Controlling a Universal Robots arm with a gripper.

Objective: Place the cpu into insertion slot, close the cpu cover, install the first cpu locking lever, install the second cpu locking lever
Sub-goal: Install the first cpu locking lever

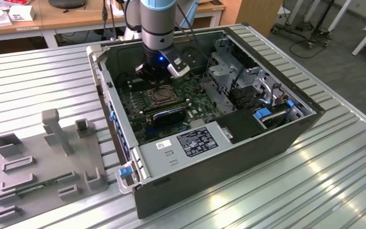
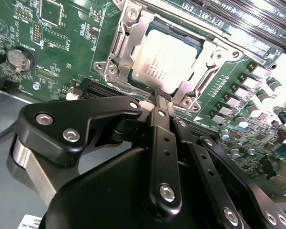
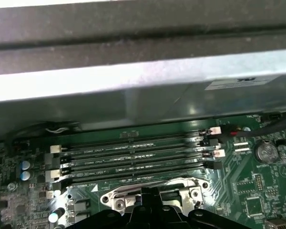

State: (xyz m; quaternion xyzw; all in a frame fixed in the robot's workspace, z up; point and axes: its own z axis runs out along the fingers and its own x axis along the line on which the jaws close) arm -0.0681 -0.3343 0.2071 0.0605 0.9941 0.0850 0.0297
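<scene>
Second wrist view: cpu (image 2: 164, 59) lies flat in the insertion slot (image 1: 159, 97), silvery top up. The cpu cover (image 2: 118, 43) looks folded down around it, chip showing through the window. Whether the wire levers along the frame are latched, cannot tell.

Gripper (image 2: 158, 97) hangs low over the motherboard (image 2: 62, 52) inside the open computer case (image 1: 234, 157). Its fingers are drawn together, with nothing visible between them. The tips sit at the socket frame's near edge, just beside the chip; contact with the frame is not clear. In the first wrist view the memory slots (image 3: 133, 160) run just beyond the socket.

Handling, as judged:
- Chip: light, thin and rigid, with a smooth lid likely slippery to pads. Best taken by two opposite edges, never pressed from above. The socket contacts beneath are probably the fragile part. With the cover down, its edges are out of reach.
- Cover: thin sheet metal, stiff enough to push at its free edge.
</scene>
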